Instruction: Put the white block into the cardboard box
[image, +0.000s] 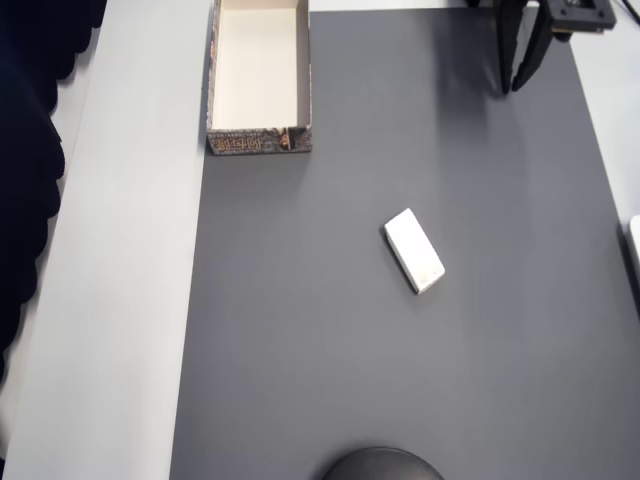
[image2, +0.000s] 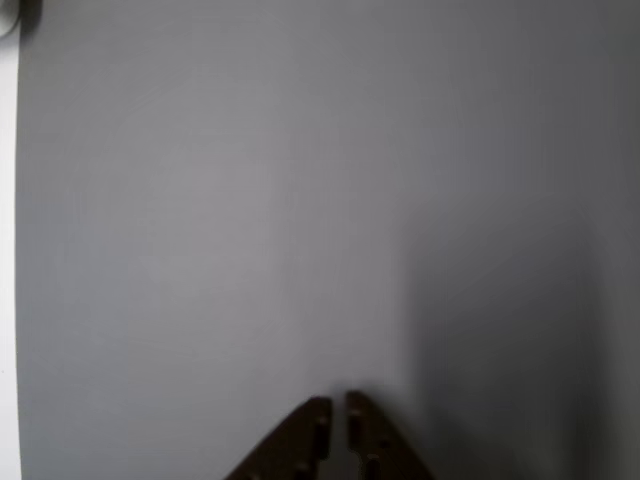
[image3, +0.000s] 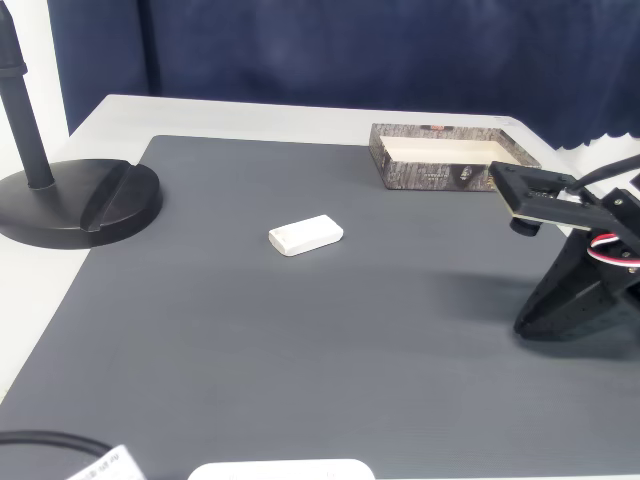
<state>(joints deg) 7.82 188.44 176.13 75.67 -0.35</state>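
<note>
On dark mat near desk centre: white block (image: 414, 250) lies flat, angled, untouched. Cardboard box (image: 259, 133) sits well apart at mat's far corner, interior bare. Gripper (image: 517, 70) parked at mat edge, far from both; fingers (image2: 300, 445) pressed together, holding nothing. Step: approach not yet begun. Next move calls for opening fingers, swinging over block, aligning across its short side.

One white block (image: 414, 250) lies on one dark grey mat (image: 400, 380), well apart from the claw (image: 520, 60). One cardboard box (image: 259, 140) sits at the mat's edge, also well apart from the claw. There is one claw, its two fingers (image2: 300, 445) nearly together. One black round stand base (image3: 75, 205) stands far across the mat from the claw.
</note>
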